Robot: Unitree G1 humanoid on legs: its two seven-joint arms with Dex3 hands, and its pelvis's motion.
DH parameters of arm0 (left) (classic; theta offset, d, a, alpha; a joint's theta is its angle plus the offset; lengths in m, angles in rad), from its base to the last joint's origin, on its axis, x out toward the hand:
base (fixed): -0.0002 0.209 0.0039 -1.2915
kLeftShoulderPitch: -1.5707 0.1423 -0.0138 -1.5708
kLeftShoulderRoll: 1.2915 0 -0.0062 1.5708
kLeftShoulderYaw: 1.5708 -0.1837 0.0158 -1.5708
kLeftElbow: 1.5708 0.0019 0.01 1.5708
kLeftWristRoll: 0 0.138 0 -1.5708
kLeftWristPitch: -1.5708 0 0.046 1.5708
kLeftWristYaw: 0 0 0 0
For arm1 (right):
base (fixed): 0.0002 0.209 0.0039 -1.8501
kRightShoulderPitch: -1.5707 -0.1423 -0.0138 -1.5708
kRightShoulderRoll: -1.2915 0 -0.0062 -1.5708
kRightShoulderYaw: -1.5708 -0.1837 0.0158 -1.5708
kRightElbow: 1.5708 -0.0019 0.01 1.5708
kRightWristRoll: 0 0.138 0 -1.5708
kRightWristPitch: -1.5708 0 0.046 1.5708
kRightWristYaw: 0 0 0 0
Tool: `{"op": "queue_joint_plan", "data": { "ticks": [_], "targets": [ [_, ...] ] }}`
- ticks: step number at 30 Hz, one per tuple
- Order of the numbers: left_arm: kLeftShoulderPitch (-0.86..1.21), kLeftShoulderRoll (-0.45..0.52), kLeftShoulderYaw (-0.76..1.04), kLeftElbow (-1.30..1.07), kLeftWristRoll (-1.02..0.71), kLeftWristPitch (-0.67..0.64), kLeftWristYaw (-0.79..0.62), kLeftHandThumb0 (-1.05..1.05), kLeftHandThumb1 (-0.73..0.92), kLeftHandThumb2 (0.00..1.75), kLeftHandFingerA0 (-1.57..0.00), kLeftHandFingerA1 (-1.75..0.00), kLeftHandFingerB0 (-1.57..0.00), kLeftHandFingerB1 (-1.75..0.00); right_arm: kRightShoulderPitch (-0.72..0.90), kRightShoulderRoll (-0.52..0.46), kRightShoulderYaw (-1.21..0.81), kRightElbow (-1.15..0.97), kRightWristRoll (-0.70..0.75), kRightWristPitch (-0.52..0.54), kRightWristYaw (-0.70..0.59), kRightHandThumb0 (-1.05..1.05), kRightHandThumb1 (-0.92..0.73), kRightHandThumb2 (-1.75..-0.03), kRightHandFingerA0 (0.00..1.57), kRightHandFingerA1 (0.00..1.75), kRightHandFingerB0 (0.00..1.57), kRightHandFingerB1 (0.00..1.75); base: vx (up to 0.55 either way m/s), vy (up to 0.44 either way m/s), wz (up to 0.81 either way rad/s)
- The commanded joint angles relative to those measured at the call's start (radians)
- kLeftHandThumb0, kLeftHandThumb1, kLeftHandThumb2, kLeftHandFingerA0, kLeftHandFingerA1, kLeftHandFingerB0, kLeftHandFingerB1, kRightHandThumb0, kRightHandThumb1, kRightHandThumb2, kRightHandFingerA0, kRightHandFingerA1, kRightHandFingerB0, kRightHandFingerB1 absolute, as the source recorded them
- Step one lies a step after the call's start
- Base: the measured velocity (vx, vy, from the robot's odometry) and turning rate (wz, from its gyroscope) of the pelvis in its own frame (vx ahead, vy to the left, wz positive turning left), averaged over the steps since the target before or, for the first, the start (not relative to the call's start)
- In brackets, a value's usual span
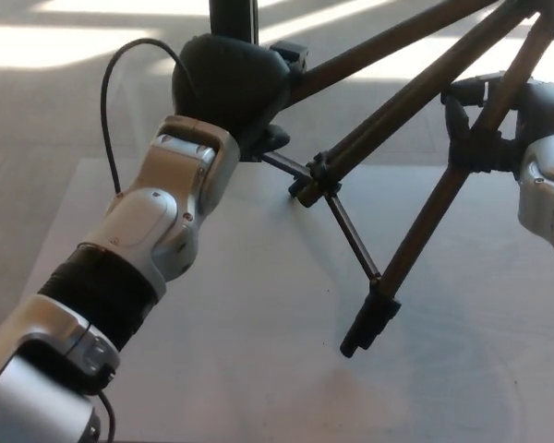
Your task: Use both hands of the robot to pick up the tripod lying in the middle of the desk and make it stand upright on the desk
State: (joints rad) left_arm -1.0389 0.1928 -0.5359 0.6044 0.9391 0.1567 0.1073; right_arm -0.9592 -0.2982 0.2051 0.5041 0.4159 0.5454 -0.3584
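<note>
Counter (258,388) fills the near ground, pale and bare, and just above it hangs the tripod's (415,101) lowest foot (360,334), a black rubber-tipped end that looks clear of the surface, though whether it touches I cannot tell for sure. From that foot one leg (423,226) climbs up and right. A thin brace (351,235) runs from that leg to a collar (312,180) on the middle leg, so the three legs are linked and will swing as one frame.

Left arm (157,221) reaches up from the near left; its left hand (231,83) is wrapped round another leg, near its foot, and seems clamped there, fingers mostly hidden behind the palm. Right hand (489,125), at the far right, is closed on the lower leg well above the foot.

So the tripod is held in the air, tilted, legs converging toward the upper right, above the counter's middle.

Judging by its make, it should be stiff and fairly light, metal tubes with smooth, rather slippery walls, awkwardly long. Hub and leg collars look the surest holds; a bare tube might slide or twist in the fingers. The brace is thin and is best left alone.
</note>
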Motion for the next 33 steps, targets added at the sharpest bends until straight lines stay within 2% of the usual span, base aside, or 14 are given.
{"op": "queue_joint_plan", "data": {
  "ticks": [1,4,5,6,14,15,18,19,20,21,24,25,26,33],
  "targets": [
    [0.185,-0.048,0.029,-0.083,-0.05,0.087,-0.005,-0.15,0.44,0.58,-1.01,-1.27,-0.88,-0.76,-0.206,-0.126,0.158,-0.062,-0.329,-0.047,0.107,-0.23,-0.44,-1.27,0.94,1.67,0.9,1.36,0.0,0.0,0.0],
    [0.22,-0.069,0.047,-0.104,-0.064,0.104,0.007,-0.14,0.43,0.61,-1.01,-1.56,-0.9,-0.86,-0.218,-0.125,0.182,-0.071,-0.342,-0.037,0.109,-0.23,-0.44,-1.25,0.93,1.57,0.93,1.3,0.0,0.0,0.0],
    [0.243,-0.081,0.056,-0.113,-0.074,0.106,0.019,-0.12,0.44,0.63,-0.99,-1.66,-0.91,-0.99,-0.22,-0.125,0.192,-0.07,-0.353,-0.08,0.126,-0.29,-0.48,-1.16,1.17,1.32,0.97,1.14,0.0,0.0,0.0],
    [0.251,-0.085,0.059,-0.119,-0.074,0.116,0.014,-0.12,0.45,0.63,-1.0,-1.66,-0.91,-0.97,-0.229,-0.123,0.201,-0.067,-0.358,-0.087,0.135,-0.24,-0.4,-1.27,0.91,1.7,0.85,1.38,0.0,0.0,0.0],
    [0.323,-0.128,0.077,-0.158,-0.082,0.162,-0.002,-0.17,0.46,0.58,-0.98,-1.45,-0.87,-0.75,-0.24,-0.099,0.27,-0.102,-0.424,-0.14,0.139,-0.16,-0.43,-1.26,0.89,1.73,0.82,1.3,0.0,0.0,0.0],
    [0.335,-0.132,0.079,-0.165,-0.081,0.163,0.006,-0.18,0.44,0.62,-0.97,-1.49,-0.84,-0.82,-0.24,-0.097,0.281,-0.101,-0.435,-0.152,0.14,-0.17,-0.44,-1.25,0.91,1.54,0.87,1.16,0.0,0.0,0.0],
    [0.366,-0.133,0.087,-0.179,-0.095,0.148,0.014,-0.18,0.49,0.62,-0.91,-1.53,-0.84,-0.96,-0.253,-0.09,0.308,-0.106,-0.456,-0.162,0.16,-0.17,-0.39,-1.35,0.93,1.72,0.88,1.35,0.0,0.0,0.0],
    [0.374,-0.127,0.079,-0.172,-0.085,0.152,0.014,-0.15,0.5,0.64,-0.88,-1.43,-0.81,-1.16,-0.253,-0.085,0.33,-0.109,-0.482,-0.176,0.149,-0.2,-0.49,-1.24,1.23,1.36,0.98,1.13,0.0,0.0,0.0],
    [0.377,-0.129,0.07,-0.17,-0.074,0.171,0.001,-0.16,0.53,0.64,-0.85,-1.59,-0.76,-1.31,-0.247,-0.088,0.348,-0.116,-0.504,-0.192,0.142,-0.21,-0.49,-1.23,1.23,1.36,0.97,1.12,0.0,0.0,0.0],
    [0.378,-0.133,0.068,-0.174,-0.072,0.185,-0.01,-0.16,0.55,0.6,-0.85,-1.69,-0.76,-1.37,-0.243,-0.093,0.353,-0.119,-0.51,-0.206,0.148,-0.17,-0.41,-1.33,0.96,1.74,0.87,1.33,0.0,0.0,0.0],
    [0.383,-0.136,0.067,-0.178,-0.074,0.195,-0.008,-0.16,0.55,0.59,-0.89,-1.68,-0.79,-1.25,-0.243,-0.101,0.367,-0.117,-0.52,-0.234,0.168,-0.17,-0.43,-1.31,0.95,1.75,0.84,1.4,0.0,0.0,0.0],
    [0.391,-0.132,0.064,-0.185,-0.072,0.193,-0.005,-0.2,0.53,0.59,-0.92,-1.61,-0.83,-0.9,-0.243,-0.104,0.373,-0.117,-0.525,-0.245,0.175,-0.25,-0.47,-1.21,1.23,1.41,0.93,1.19,0.0,0.0,0.0],
    [0.405,-0.125,0.055,-0.195,-0.065,0.188,0.0,-0.19,0.54,0.59,-0.91,-1.53,-0.84,-0.84,-0.242,-0.108,0.382,-0.115,-0.53,-0.267,0.19,-0.18,-0.41,-1.31,0.95,1.75,0.83,1.48,0.0,0.0,0.0],
    [0.445,-0.12,0.046,-0.209,-0.067,0.176,0.053,-0.24,0.46,0.65,-1.01,-1.44,-0.83,-0.84,-0.234,-0.107,0.409,-0.129,-0.553,-0.258,0.202,-0.21,-0.41,-1.31,0.94,1.75,0.84,1.43,0.0,0.0,0.0]
  ]
}}
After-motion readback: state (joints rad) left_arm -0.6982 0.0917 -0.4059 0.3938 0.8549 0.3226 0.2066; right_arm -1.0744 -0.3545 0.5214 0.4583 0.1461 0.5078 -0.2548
